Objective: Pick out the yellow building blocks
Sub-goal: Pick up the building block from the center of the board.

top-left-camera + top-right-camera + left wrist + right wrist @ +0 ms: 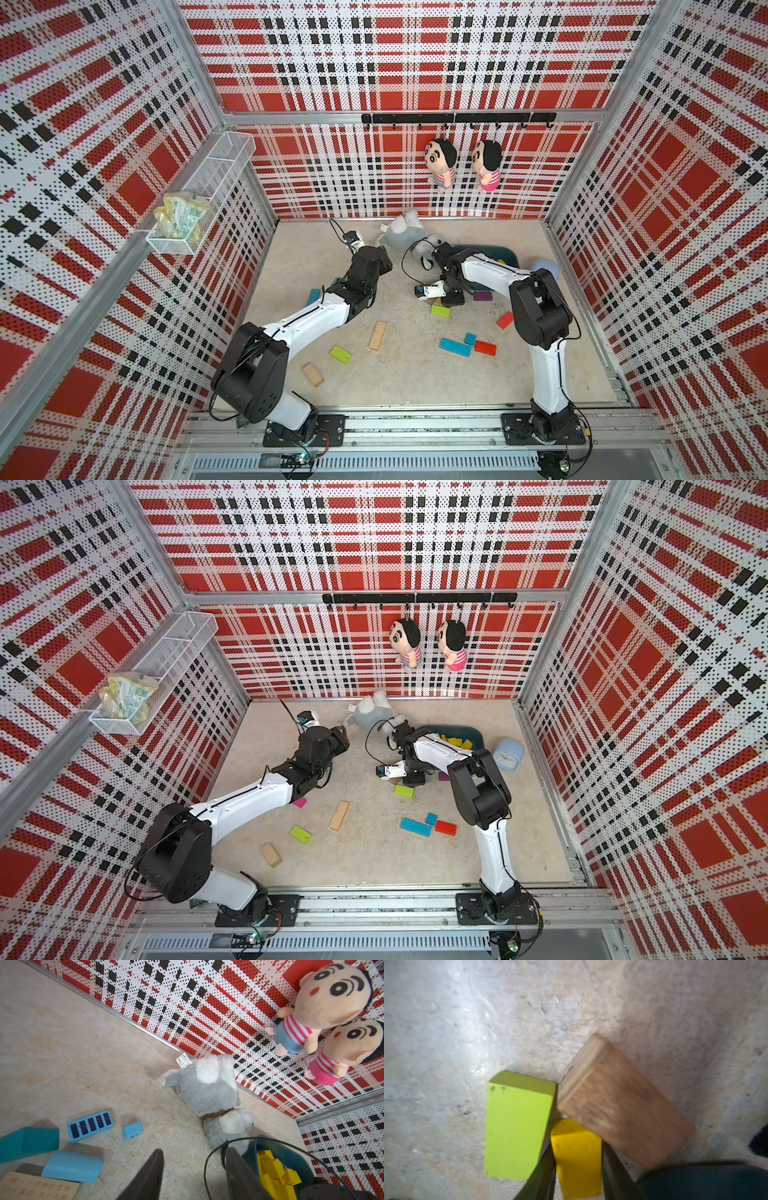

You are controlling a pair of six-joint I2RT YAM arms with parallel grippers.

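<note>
Left wrist — bin [291,1154] holds yellow blocks [274,1174] (heaped).

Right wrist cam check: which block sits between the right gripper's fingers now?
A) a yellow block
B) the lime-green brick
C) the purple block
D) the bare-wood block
A: in the right wrist view the right gripper clamps the yellow block from both sides, while the lime-green brick and the wood block lie just outside it.

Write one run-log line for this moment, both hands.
left hand: open, empty | right hand: gripping yellow block on floor | bin: yellow blocks
</note>
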